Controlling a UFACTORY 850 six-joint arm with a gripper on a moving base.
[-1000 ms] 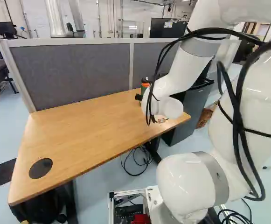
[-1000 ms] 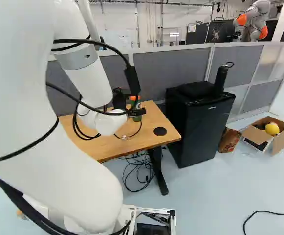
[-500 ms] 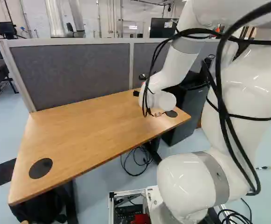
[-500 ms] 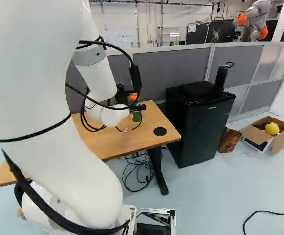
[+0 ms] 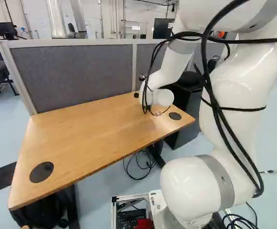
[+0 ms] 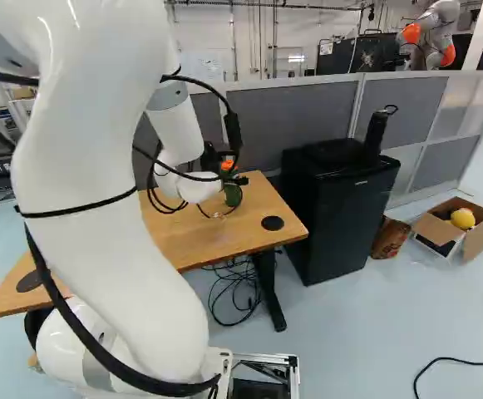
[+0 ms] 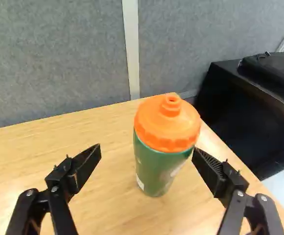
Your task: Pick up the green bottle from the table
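Wood-topped table [image 5: 90,129], pale brown surface, dark leg below. Green bottle [image 7: 159,169] with orange lid [image 7: 156,120] stands upright directly on the top, toward the end at the right of the left base view. Two round black discs sit in the surface: first disc [image 5: 41,172] near the opposite end, second disc [image 6: 272,223] near the bottle's end.

white arm [image 5: 236,95] over wooden table [image 5: 90,129]

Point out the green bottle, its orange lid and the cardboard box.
Green bottle [image 7: 159,169]: wrist view, on its green body.
Orange lid [image 7: 160,127]: wrist view, on its dome.
Cardboard box [image 6: 477,239]: right base view, on its brown side.
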